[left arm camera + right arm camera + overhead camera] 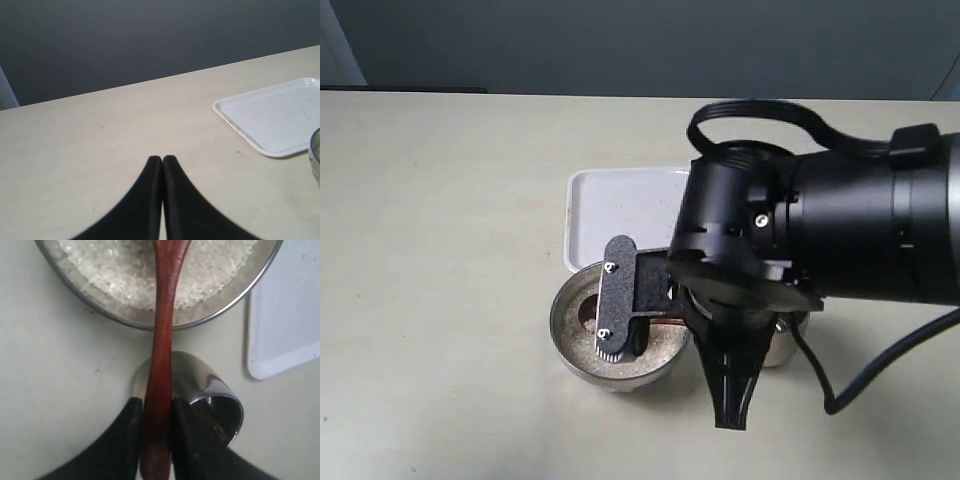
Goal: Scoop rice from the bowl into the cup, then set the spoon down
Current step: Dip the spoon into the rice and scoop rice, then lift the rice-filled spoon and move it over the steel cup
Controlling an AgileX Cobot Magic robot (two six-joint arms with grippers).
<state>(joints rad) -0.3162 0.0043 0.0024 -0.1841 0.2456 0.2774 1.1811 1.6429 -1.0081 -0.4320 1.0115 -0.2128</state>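
Observation:
My right gripper [156,405] is shut on the handle of the dark reddish-brown wooden spoon [162,340]. The handle runs out past the fingertips to the steel bowl [100,310], and the spoon's oval end [588,312] sits in the bowl at the rice [115,270]. The shiny steel cup [210,390] stands directly beneath that gripper, beside the bowl; its inside looks dark. In the exterior view the right arm [840,230] hides most of the cup [782,345]. My left gripper [162,159] is shut with nothing in it, well up over bare table, away from the bowl.
A white rectangular tray [610,205] lies just behind the bowl [570,335] with a few specks on it. It also shows in the left wrist view as the tray [275,115]. A black cable [840,395] hangs from the right arm near the cup.

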